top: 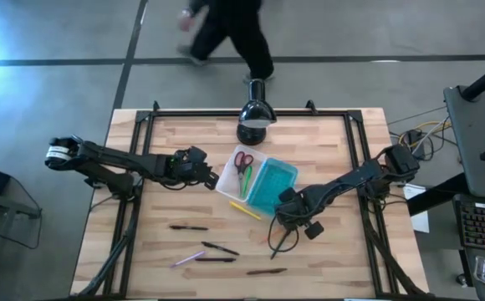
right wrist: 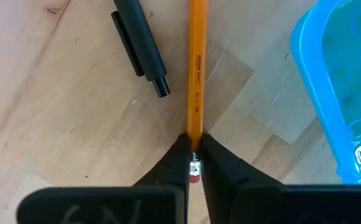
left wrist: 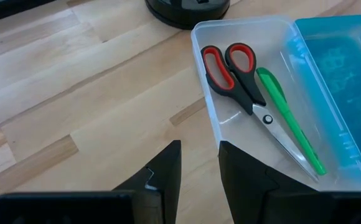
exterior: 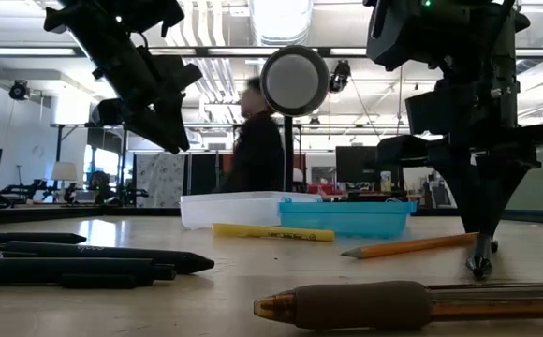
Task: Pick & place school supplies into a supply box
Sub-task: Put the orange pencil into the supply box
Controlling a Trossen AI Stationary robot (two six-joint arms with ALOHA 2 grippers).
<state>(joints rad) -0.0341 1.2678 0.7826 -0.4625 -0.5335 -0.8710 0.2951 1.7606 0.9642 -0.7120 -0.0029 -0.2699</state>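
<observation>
- The right claw (right wrist: 193, 160) is down at the desk (top: 326, 251) with its fingers closed on the eraser end of the orange pencil (right wrist: 196, 68); the pencil's shaft lies flat on the wood, pointing away from the claw.
- Step in hand, as judged: the grasp on the pencil is made and the lift has not begun. The next move calls for raising the pencil clear of the desk, carrying it across to the supply box (top: 257, 180) near by, and lowering it lengthwise into the clear tray (left wrist: 243, 118).
- A black pen (right wrist: 140, 43) lies just beside the pencil, apart from it; the turquoise lid (right wrist: 345, 87) sits close on the other side.
- The left claw (left wrist: 199, 171) hovers above the desk just beside the tray's edge, fingers slightly apart and holding nothing.
- The tray holds red-handled scissors (left wrist: 236, 74) and a green pen (left wrist: 289, 118), side by side.
- Materials: the pencil is a slim printed wooden stick with a red eraser; the tray is smooth clear plastic with rounded corners; the lid is textured translucent plastic; the desk is pale jointed wood.
- A yellow pen (top: 245, 210) lies by the box; dark pens (top: 205, 247) and a pink one (top: 186, 259) lie farther off.
</observation>
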